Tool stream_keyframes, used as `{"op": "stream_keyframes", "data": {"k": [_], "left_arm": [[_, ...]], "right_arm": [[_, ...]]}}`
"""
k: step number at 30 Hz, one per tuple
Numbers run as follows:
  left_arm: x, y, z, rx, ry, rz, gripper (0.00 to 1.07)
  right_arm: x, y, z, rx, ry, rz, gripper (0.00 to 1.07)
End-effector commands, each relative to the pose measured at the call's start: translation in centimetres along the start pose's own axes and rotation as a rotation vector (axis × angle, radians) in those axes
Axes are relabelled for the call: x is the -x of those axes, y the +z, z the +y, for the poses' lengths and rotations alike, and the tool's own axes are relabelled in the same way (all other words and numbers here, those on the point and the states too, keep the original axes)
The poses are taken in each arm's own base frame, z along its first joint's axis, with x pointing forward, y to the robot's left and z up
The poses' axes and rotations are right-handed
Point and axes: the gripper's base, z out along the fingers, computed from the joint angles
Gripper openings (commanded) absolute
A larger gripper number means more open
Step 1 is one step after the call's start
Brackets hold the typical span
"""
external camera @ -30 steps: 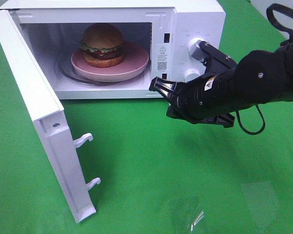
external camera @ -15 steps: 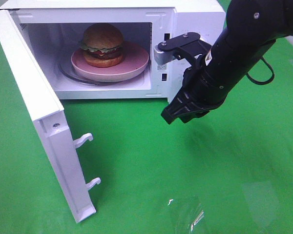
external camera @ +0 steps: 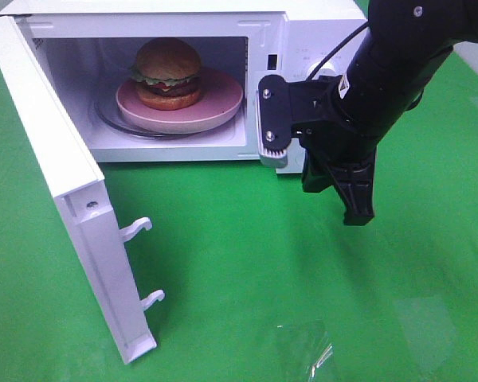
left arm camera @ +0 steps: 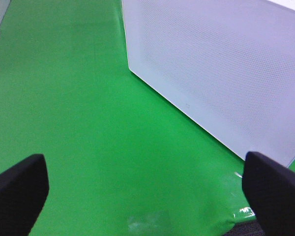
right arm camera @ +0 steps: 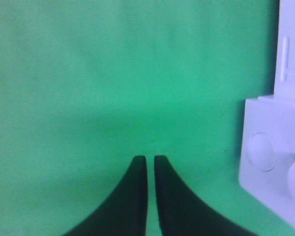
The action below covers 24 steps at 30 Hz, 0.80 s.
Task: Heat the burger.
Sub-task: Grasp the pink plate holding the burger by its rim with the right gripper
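My right pincer (right arm camera: 150, 160) is narrowed to a slit, gripping nothing, pointing down just in front of the microwave (external camera: 319, 20). My left pincer (left arm camera: 152, 182) gapes wide outside its open door (external camera: 60, 175). The burger (external camera: 168, 73) sits on 1 pink plate (external camera: 223, 107) inside the microwave.

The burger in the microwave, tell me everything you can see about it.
The burger is round, with a glossy golden-brown top bun, a frill of green lettuce, a dark patty and a bottom bun. It looks whole and stands upright. It sits on a pink plate, toward the plate's back left. The plate rests on the glass turntable inside the white microwave, whose door stands wide open. Only the plate touches the burger.
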Motion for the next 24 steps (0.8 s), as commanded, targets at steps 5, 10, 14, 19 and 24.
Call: {"op": "stream_keyframes", "data": {"k": [5,10,14,19,24], "left_arm": [[0.0,0.0,0.0,0.003,-0.004,-0.015,1.00],[0.0,0.0,0.0,0.003,-0.004,-0.015,1.00],[0.0,0.0,0.0,0.003,-0.004,-0.015,1.00],[0.0,0.0,0.0,0.003,-0.004,-0.015,1.00],[0.0,0.0,0.0,0.003,-0.004,-0.015,1.00]], "right_arm": [[0.1,-0.4,-0.7,-0.064,-0.343,0.002,0.14],[0.2,-0.4,-1.0,-0.102,-0.363,0.003,0.23],[0.3,-0.4,-1.1,-0.116,-0.326,-0.006,0.44],[0.5,-0.5,-1.4,-0.152,-0.115,-0.040,0.93],[0.4,-0.5,-1.6,-0.174,-0.171,-0.021,1.00]]}}
